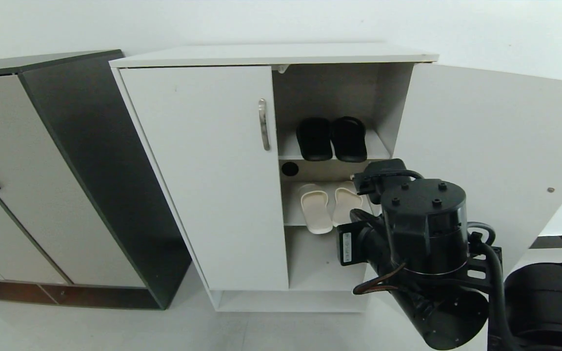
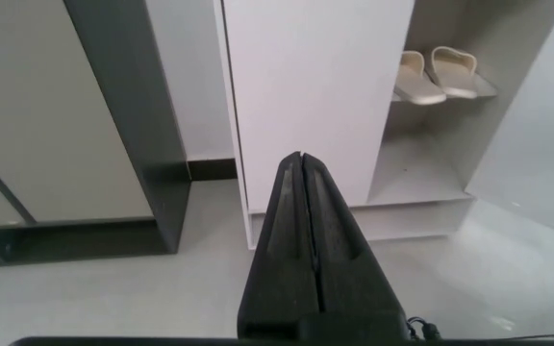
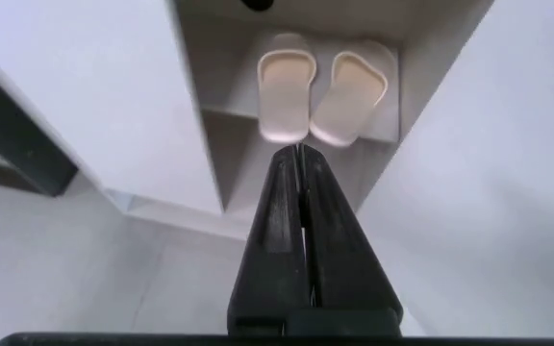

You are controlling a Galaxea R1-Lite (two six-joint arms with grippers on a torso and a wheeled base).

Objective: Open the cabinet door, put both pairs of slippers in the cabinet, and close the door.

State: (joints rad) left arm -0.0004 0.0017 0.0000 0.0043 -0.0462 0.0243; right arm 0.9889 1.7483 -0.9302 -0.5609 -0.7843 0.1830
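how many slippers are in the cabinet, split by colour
black slippers: 2
cream slippers: 2
total: 4

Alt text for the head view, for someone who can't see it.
A white cabinet stands with its right door swung open: black slippers on the upper shelf, cream slippers on the shelf below. The right arm is raised before the opening; a darker cabinet stands to the left.
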